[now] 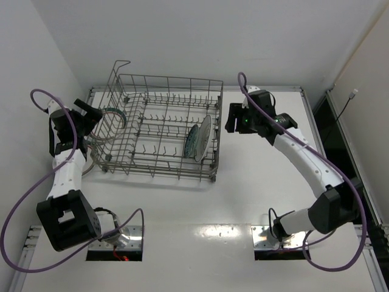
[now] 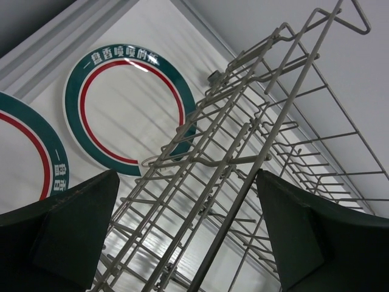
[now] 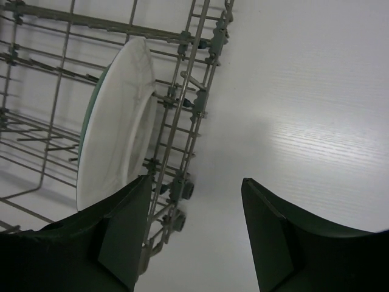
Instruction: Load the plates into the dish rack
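**A:** Closest to the lens, the left jaws are standing spread wide and pinching nothing. Their dark fingers are framing the wire wall of the dish rack.

**B:** And the right jaws?

**A:** They are also standing apart and empty, and they are hovering just outside the rack's 3 o'clock end over the bare bench.

**B:** How far is the loading getting?

**A:** Partway, I'm judging. Two plates are standing on edge between the tines at the 3 o'clock end. The teal patterned plate is sitting further inside, and the white plate is leaning just beside it, nearer the end wall.

**B:** What is waiting?

**A:** At least two banded plates are lying flat on the bench outside the rack at its 9 o'clock side, where the left jaws are hovering. One banded plate is showing nearly whole. The second banded plate is running off the frame's edge.

**B:** Anything you are failing to make out?

**A:** From above, the left arm and the rack wall are covering most of those two, so I cannot tell whether more plates are lying there. In the right wrist view, the white plate is hiding all but a green sliver of the teal one.
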